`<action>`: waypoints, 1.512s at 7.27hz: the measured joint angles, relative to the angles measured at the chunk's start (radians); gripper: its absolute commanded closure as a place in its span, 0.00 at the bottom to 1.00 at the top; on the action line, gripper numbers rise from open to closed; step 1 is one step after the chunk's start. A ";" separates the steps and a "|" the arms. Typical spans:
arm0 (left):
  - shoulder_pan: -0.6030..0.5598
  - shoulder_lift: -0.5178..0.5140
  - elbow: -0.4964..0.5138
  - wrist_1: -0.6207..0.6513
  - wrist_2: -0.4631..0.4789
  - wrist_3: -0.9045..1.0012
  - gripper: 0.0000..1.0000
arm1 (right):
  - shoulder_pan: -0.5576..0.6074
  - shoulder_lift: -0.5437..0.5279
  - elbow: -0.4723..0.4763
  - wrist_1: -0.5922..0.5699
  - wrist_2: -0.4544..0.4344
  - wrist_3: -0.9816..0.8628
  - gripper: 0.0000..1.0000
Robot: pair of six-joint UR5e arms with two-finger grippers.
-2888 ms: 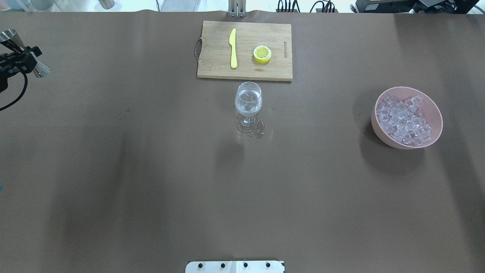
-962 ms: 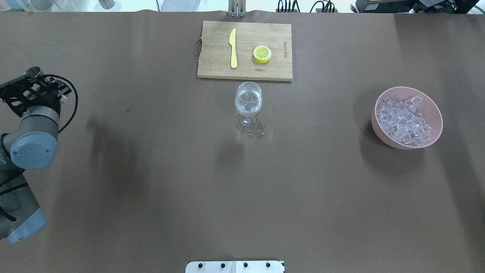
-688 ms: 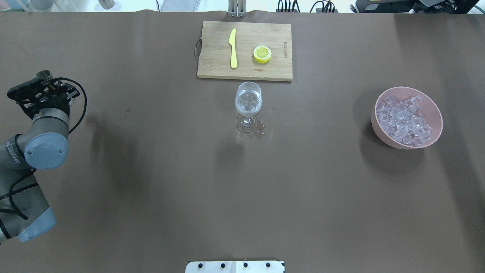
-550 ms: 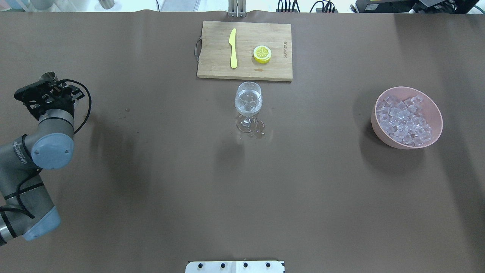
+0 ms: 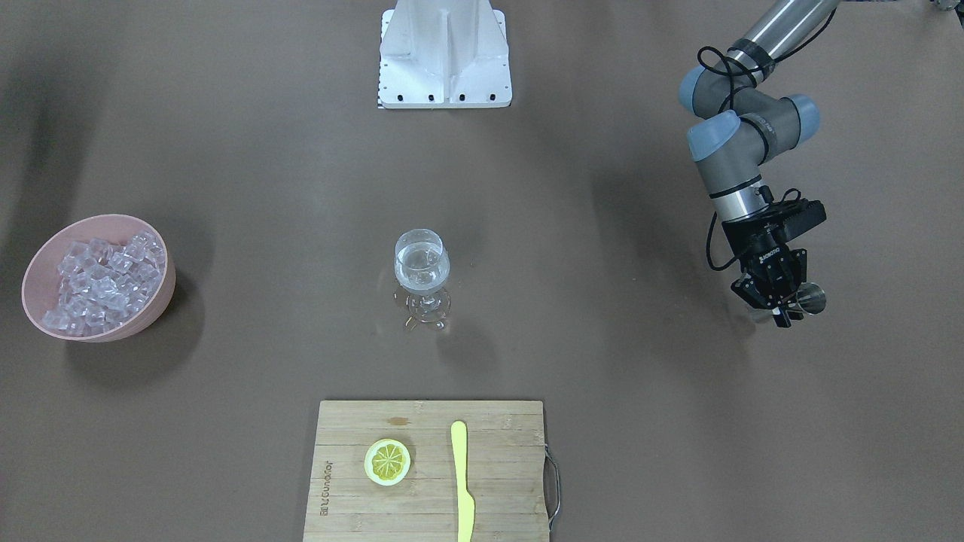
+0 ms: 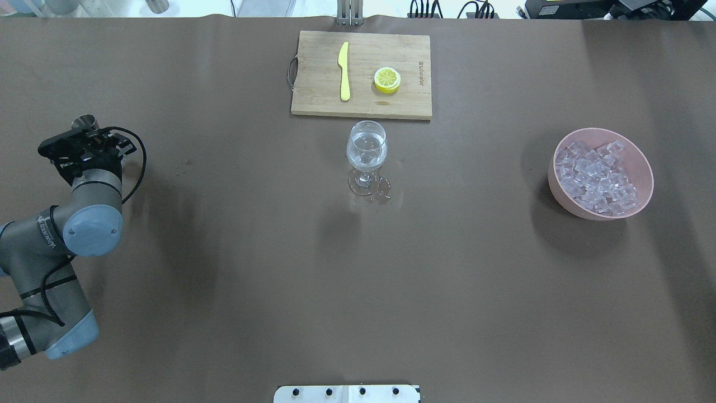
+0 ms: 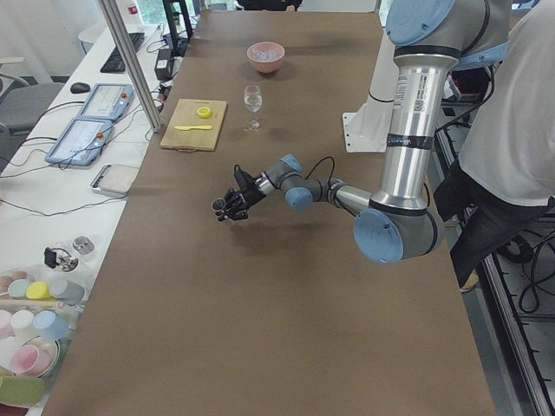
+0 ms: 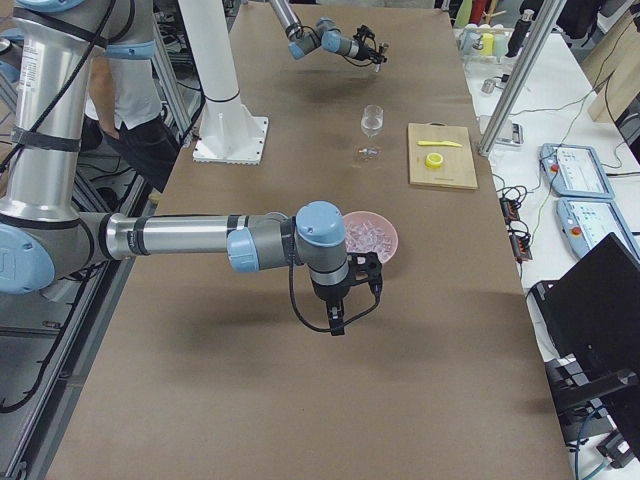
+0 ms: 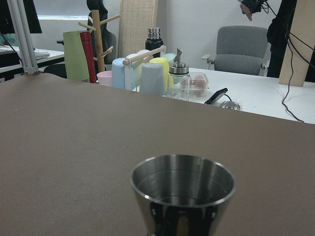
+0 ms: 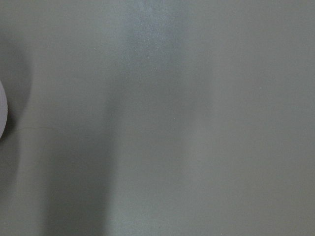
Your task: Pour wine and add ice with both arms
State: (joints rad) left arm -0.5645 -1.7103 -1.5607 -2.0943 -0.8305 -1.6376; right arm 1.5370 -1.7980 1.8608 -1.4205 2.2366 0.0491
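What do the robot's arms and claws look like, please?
Both are thick grey-silver tubes with light-blue joint caps. The left arm has a looping black cable to its black two-finger claw with white lettering; the right arm ends in a similar black claw.

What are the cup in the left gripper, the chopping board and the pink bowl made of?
The measuring cup: polished metal, likely steel, with mirror reflections. The chopping board: wood or bamboo, visible grain strips. The pink bowl: matte, probably plastic or ceramic; cannot tell.
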 measured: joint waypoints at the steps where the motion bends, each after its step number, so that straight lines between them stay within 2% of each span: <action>1: 0.007 0.000 -0.002 -0.001 0.010 0.001 0.86 | 0.000 0.000 0.000 0.000 0.000 0.000 0.00; 2: 0.011 0.000 -0.005 -0.001 0.014 0.004 0.80 | 0.000 0.000 0.000 0.000 0.000 0.000 0.00; 3: 0.012 0.001 -0.007 -0.001 0.016 0.005 0.69 | 0.000 0.000 0.000 0.000 0.000 0.000 0.00; 5: 0.012 0.004 -0.012 -0.003 0.017 0.006 0.41 | 0.000 0.000 0.000 0.000 0.000 0.000 0.00; 6: 0.012 0.005 -0.013 -0.004 0.019 0.007 0.37 | 0.000 0.000 0.000 0.000 0.001 0.000 0.00; 7: 0.012 0.007 -0.014 -0.005 0.024 0.007 0.16 | 0.000 0.000 0.000 0.000 0.001 0.000 0.00; 8: 0.012 0.008 -0.015 -0.007 0.031 0.007 0.03 | 0.000 0.000 0.000 0.000 0.001 0.000 0.00; 11: 0.012 0.009 -0.015 -0.008 0.037 0.007 0.02 | 0.000 0.000 0.000 0.000 0.001 0.000 0.00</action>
State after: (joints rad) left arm -0.5522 -1.7012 -1.5758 -2.1023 -0.7937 -1.6302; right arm 1.5370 -1.7978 1.8607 -1.4205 2.2381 0.0491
